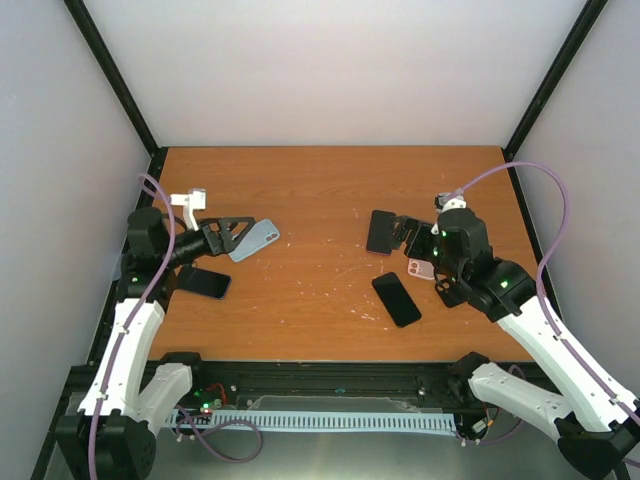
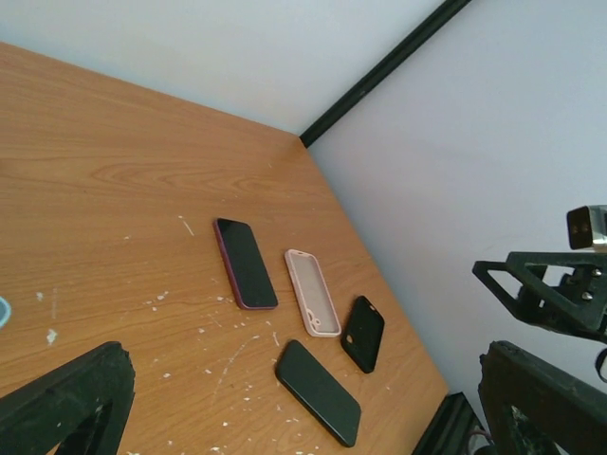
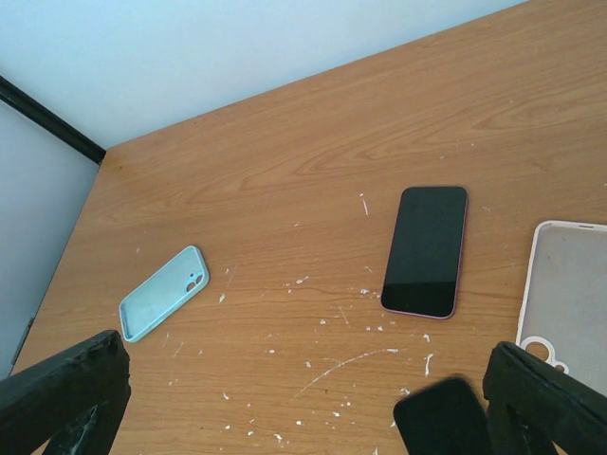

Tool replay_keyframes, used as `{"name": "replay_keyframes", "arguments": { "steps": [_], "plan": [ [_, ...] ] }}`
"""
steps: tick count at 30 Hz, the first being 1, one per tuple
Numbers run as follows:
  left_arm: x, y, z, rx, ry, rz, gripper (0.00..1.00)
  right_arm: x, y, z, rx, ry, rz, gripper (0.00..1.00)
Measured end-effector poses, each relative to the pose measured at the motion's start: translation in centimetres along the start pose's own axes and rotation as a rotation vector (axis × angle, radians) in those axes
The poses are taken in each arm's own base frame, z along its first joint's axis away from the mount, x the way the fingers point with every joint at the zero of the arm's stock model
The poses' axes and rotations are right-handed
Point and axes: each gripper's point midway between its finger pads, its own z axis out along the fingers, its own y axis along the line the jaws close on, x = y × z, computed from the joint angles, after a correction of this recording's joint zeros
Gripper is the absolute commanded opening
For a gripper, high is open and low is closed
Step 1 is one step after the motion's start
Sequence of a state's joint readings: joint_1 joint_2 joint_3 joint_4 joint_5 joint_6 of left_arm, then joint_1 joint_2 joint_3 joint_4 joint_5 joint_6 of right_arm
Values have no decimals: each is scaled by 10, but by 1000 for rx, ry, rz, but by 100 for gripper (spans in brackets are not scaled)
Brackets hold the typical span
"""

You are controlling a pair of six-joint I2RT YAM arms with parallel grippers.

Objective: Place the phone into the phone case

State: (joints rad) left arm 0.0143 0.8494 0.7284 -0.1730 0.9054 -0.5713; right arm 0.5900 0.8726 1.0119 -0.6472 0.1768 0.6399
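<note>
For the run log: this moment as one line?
stage: pre-grasp | left gripper: open, empty, near light blue case | right gripper: open, empty | black phone: uncased, flat on table

Three phones: a dark phone (image 1: 203,282) just beside the left gripper (image 1: 243,233), a pink-rimmed phone (image 1: 381,231) right ahead of the right gripper (image 1: 402,235), and a black phone (image 1: 397,299) near that gripper's side. Three cases: a light blue case (image 1: 255,240) at the left gripper's fingertips, a pale pink case (image 2: 313,292) beneath the right gripper, and a black case (image 2: 362,333) just beside it.
</note>
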Motion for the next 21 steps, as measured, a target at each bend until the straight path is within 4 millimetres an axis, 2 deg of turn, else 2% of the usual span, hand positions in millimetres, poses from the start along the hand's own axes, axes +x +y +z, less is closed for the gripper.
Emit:
{"name": "replay_keyframes", "arguments": {
  "steps": [5,8,10,14,18,21],
  "plan": [
    [-4,8,-1,-56,-15,10,99,8,-5,9,26,27,6,100],
    [-4,15,-2,-95,-24,12,99,18,-15,22,87,70,-6,99],
    [-5,21,-2,-124,-34,16,99,28,-25,33,150,108,-23,95],
    [1,32,-5,-173,-47,35,100,55,-57,61,336,214,-83,81],
    [3,40,-6,-209,-55,45,100,75,-82,83,447,294,-134,78],
    [1,43,-7,-230,-62,57,100,79,-101,97,505,311,-140,77]
  ]
}}
